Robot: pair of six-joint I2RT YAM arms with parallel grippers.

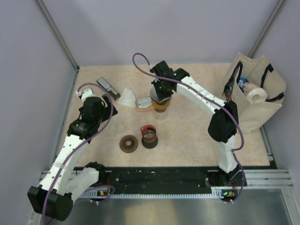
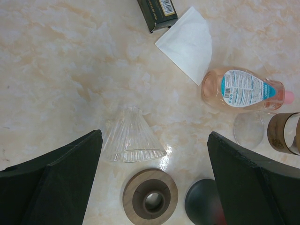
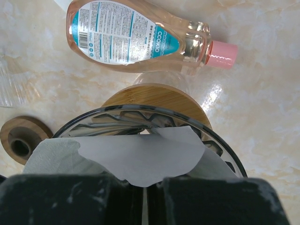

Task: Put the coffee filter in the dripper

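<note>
My right fingers (image 3: pixel 145 199) are pressed shut, and the upper edge of the coffee filter (image 3: pixel 140 157) is pinched between them. The filter is inside the dripper (image 3: pixel 117 117). Its white paper is spread against the ribbed glass wall on my side. The dripper sits on a wooden collar (image 3: pixel 154 96) at the back of the table (image 1: pixel 197 136). Just beyond it, a bottle of pink liquid (image 3: pixel 126 33) lies on its side, with the pink cap pointing to the right in my wrist view. A wooden ring (image 3: pixel 18 140) lies flat on the table off to the left.

My left fingers (image 2: pixel 65 180) are spread wide and hold nothing, hanging above the table well apart from the dripper. Between and just beyond them, a clear ribbed glass cone (image 2: pixel 133 138) lies tipped on its side. The wooden ring is near its wide mouth, and a dark round object (image 2: pixel 204 204) is beside the ring. Farther out, a folded white paper (image 2: pixel 187 42) lies flat. One corner touches a dark box (image 2: pixel 157 11), and the bottle is just beside its other end. A cloth tote bag (image 1: pixel 258 101) stands at the right edge of the table.
</note>
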